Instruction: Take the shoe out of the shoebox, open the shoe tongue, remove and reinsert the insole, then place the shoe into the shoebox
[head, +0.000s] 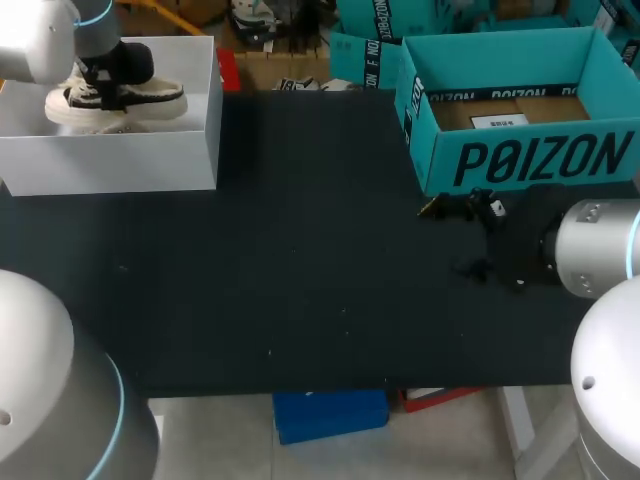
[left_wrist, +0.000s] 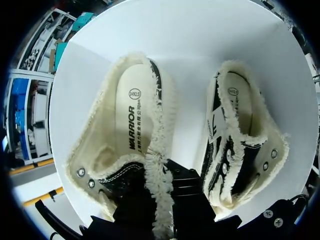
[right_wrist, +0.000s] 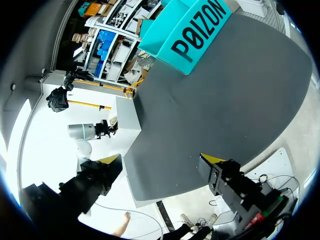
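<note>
- Closest in the head view, the right hand (head: 455, 238) hovers over the black table (head: 300, 270), just before the teal box (head: 540, 160).
- Far across the table, the left hand (head: 110, 75) is down in the white shoebox (head: 110, 160), on a black-and-cream shoe (head: 135, 100).
- Left wrist view: the left hand (left_wrist: 160, 200) is clenched on the frayed side wall of the shoe (left_wrist: 95, 150), 1 finger on each side and the tips hidden.
- Its cream insole (left_wrist: 131, 115) lies in place.
- Another shoe (left_wrist: 245, 145) lies just beside it, both inside the shoebox (left_wrist: 190, 45).
- Right wrist view: the right hand (right_wrist: 162, 161) is released, its 2 yellow tips wide apart above the table (right_wrist: 225, 100), grasping nothing.
- Well ahead stand the teal box (right_wrist: 195, 30) and the shoebox (right_wrist: 127, 120).
</note>
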